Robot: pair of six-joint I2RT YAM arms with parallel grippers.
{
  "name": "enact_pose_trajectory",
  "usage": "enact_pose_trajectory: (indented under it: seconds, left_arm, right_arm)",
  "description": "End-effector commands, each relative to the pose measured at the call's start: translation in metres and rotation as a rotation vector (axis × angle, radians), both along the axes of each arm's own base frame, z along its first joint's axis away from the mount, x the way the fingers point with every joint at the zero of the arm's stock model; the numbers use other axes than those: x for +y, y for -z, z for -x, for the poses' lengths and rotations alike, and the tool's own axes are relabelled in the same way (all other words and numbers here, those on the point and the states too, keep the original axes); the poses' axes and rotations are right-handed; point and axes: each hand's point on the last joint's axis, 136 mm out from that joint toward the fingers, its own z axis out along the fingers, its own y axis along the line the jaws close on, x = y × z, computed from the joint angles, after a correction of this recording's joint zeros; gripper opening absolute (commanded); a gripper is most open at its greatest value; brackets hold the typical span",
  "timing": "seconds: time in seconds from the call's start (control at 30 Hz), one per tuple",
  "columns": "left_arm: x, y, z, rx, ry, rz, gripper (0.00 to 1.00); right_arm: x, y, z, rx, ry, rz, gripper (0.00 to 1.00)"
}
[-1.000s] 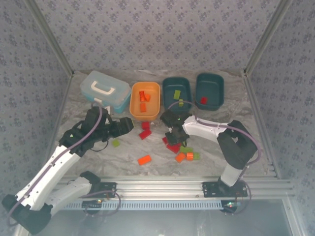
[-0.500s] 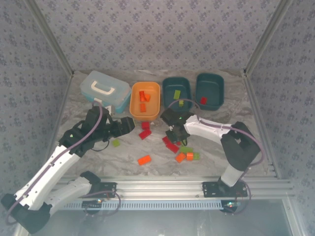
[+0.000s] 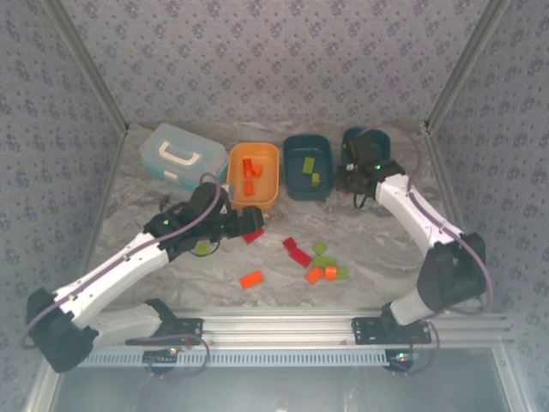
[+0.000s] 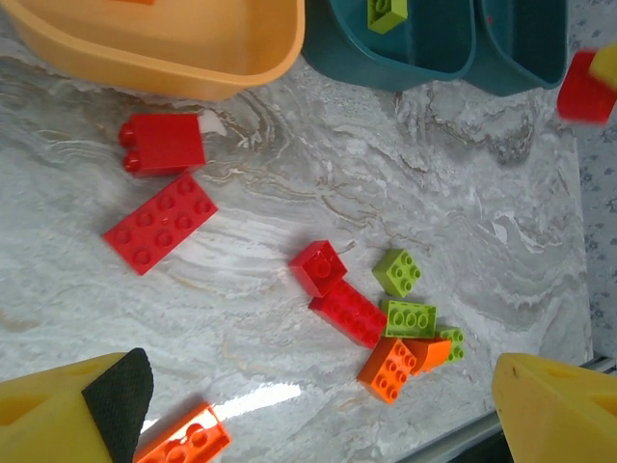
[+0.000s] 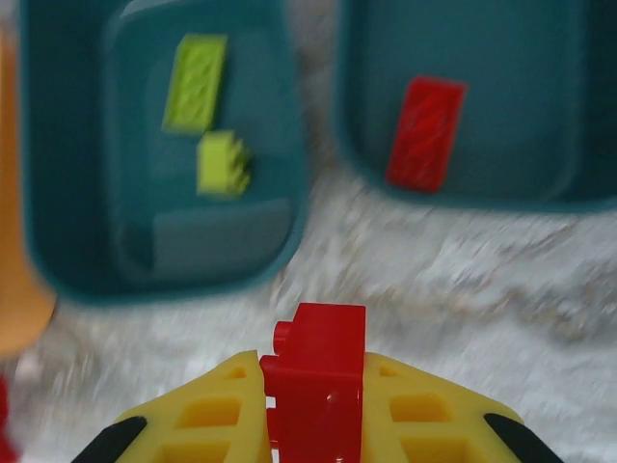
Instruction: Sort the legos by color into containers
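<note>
Top external, right gripper [image 3: 352, 178]: clenched on a red brick [image 5: 323, 381], hanging at the near side of the right teal bin [image 3: 385, 148]
Top external, left gripper [image 3: 244, 221]: spread wide, empty, just in front of the orange bin [image 3: 255, 203]
Left wrist, loose bricks [image 4: 347, 311]: scattered on the table [image 4: 463, 193], some studs up, some on their sides
Right wrist, red brick: pinched across its studded top and underside, long axis pointing ahead toward the bins, studs facing sideways
Right wrist, handling: likely light, stiff and smooth; a grip across opposite side walls suits it
</note>
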Motion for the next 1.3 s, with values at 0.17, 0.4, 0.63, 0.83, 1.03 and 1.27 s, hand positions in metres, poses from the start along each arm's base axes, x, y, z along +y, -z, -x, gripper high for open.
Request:
enact_pose_trajectory:
  seconds: [0.17,0.4,0.63,0.83,1.03,1.27]
  left_arm:
    - [-0.043,-0.037,-0.024,-0.089,0.038,0.083,0.92]
    - [-0.040,-0.035,-0.024,-0.091,0.029,0.061,0.92]
    - [-0.025,-0.045,-0.024,-0.128,-0.007,0.037,0.92]
    - [-0.025,-0.054,-0.024,-0.135,-0.007,0.038,0.92]
    - [-0.023,-0.058,-0.023,-0.137,-0.010,0.040,0.92]
    - [-0.018,-0.061,-0.021,-0.140,-0.017,0.035,0.92]
  right_arm:
    - [-0.046,0.025,-0.112,-0.037,0.161,-0.053,0.21]
    - [-0.063,0.050,-0.144,-0.001,0.205,-0.080,0.21]
    - [-0.068,0.067,-0.152,0.030,0.217,-0.104,0.22]
    - [-0.074,0.094,-0.161,0.103,0.259,-0.173,0.23]
    - [-0.076,0.107,-0.159,0.175,0.298,-0.186,0.30]
    - [-0.077,0.090,-0.158,0.169,0.299,-0.189,0.49]
